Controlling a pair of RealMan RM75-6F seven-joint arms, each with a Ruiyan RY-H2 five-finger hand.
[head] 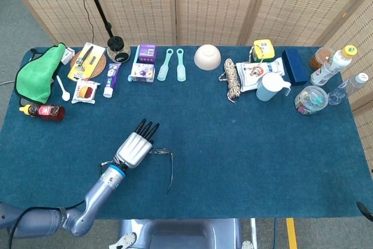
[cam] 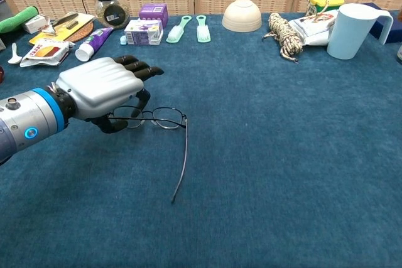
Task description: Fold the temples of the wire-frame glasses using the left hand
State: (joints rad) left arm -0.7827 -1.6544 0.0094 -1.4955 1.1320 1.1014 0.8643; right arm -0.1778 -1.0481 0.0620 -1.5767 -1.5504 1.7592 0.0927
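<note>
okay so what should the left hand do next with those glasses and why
Probably sweep the open temple in toward the lenses. The left hand sits over the left end of the glasses, while that temple sticks straight out toward the table's near edge, unfolded.
</note>
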